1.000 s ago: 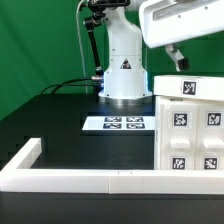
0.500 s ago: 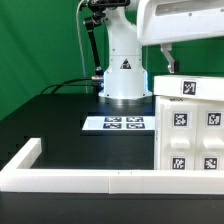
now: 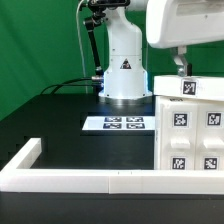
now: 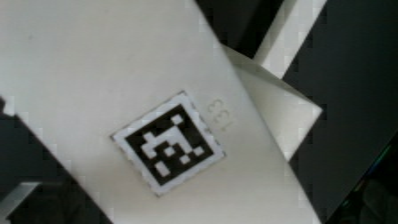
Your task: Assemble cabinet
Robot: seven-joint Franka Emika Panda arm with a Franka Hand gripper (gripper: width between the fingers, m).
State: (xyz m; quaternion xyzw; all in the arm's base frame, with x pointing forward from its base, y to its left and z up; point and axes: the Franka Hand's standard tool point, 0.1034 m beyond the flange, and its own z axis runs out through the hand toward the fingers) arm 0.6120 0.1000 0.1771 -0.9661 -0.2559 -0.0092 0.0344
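Note:
The cabinet [image 3: 190,130] is a large white boxy body at the exterior view's right, its front carrying small white blocks with black-and-white tags. A tag [image 3: 187,88] sits on its top edge. My gripper [image 3: 181,65] hangs just above that top edge, its dark fingertips close to the top tag; the jaws are open. In the wrist view a white cabinet surface [image 4: 107,70] with one tag [image 4: 173,140] runs slantwise across the frame very close up. No fingers show clearly there.
The marker board [image 3: 115,124] lies flat on the black table in front of the robot base [image 3: 124,65]. Long white border rails [image 3: 80,178] run along the front and left edges. A green backdrop stands behind.
The arm's white wrist has turned and the gripper has come slightly lower over the cabinet's top edge. The cabinet has not moved.

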